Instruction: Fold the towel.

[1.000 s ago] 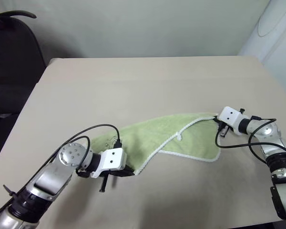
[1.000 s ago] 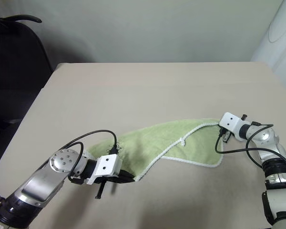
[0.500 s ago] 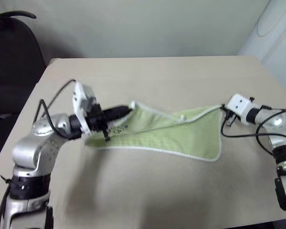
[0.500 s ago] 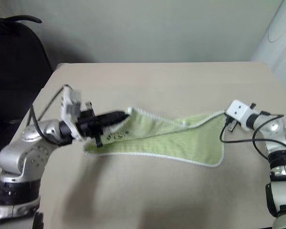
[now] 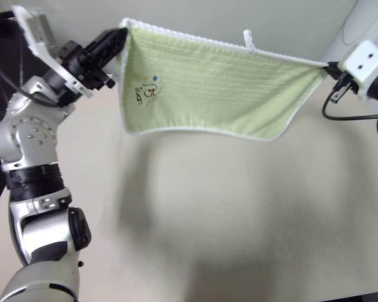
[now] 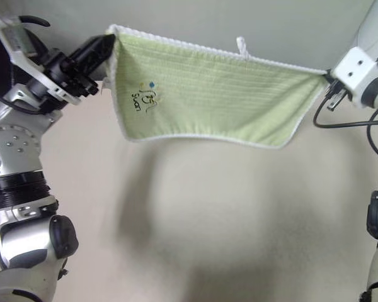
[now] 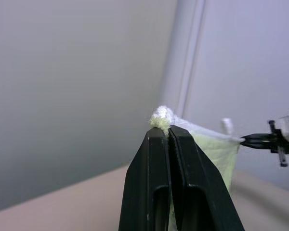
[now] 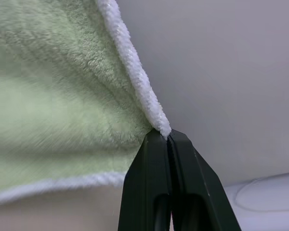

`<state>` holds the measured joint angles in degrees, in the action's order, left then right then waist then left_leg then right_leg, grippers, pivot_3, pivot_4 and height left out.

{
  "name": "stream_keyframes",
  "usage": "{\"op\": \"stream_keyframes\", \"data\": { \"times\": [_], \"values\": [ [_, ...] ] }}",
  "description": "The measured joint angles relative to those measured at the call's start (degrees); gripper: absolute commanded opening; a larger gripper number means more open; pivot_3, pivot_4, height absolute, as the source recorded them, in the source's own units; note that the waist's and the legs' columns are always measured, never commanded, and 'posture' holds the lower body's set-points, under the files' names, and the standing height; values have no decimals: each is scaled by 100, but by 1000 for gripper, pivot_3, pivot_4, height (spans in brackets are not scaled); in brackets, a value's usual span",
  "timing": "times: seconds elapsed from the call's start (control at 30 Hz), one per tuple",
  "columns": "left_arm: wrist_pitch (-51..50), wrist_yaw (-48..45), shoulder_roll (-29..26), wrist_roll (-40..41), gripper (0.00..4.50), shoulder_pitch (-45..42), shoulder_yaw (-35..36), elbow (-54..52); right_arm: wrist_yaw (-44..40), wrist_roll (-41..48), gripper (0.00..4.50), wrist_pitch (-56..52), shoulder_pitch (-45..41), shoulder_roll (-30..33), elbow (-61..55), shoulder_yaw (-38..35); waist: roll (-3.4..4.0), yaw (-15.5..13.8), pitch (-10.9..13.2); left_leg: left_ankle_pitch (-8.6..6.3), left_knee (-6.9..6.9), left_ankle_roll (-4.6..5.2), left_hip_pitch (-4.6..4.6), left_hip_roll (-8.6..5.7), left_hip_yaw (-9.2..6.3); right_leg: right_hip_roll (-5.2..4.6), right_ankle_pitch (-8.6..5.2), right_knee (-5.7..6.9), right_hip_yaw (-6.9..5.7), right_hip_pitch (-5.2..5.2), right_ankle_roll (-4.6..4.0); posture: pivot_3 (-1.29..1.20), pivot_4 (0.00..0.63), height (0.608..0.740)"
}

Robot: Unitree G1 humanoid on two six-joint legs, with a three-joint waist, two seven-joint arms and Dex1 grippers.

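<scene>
Left claw (image 5: 121, 38) and right claw (image 5: 329, 68) pinch towel (image 5: 220, 85) corners — spread aloft.

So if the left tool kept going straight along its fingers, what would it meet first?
Apart from the light-green terry towel corner already pinched in the left tool, its path looks free: the grey wall lies beyond, though depth is unclear. The right tool sits off to the side.

The towel (image 5: 220, 88) hangs stretched above the table (image 5: 239, 214) (motif (image 5: 146, 92) facing out), pinched by left gripper (image 5: 121, 36) and right gripper (image 5: 328, 65).
</scene>
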<state>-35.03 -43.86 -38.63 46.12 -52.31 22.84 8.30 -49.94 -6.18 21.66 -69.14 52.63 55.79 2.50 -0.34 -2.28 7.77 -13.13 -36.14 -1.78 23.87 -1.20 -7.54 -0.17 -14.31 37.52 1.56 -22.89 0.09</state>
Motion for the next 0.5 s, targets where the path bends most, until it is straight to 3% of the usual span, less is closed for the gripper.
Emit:
{"op": "stream_keyframes", "data": {
  "times": [0.17,0.37,0.5],
  "values": [
    [-671,-302,-426,684,15,1142,338,-847,-1094,734,0,-485,999,221,-884,-335,-1,7,0,1,-4,1,10,4,3,4,0,-12,-3,3,0,0,150,740],
    [-1565,-457,-854,1760,15,3106,888,-2421,-2315,1847,0,-2079,3657,656,-3212,-667,-2,-42,0,0,-5,-2,12,18,30,7,1,-18,-5,7,3,0,150,740],
    [-1796,-497,-944,1961,15,4366,950,-3212,-2591,2115,0,-2599,4648,895,-3970,-874,-5,-20,1,0,-13,-9,-18,28,49,9,1,-7,1,15,3,0,150,740]
  ]
}}
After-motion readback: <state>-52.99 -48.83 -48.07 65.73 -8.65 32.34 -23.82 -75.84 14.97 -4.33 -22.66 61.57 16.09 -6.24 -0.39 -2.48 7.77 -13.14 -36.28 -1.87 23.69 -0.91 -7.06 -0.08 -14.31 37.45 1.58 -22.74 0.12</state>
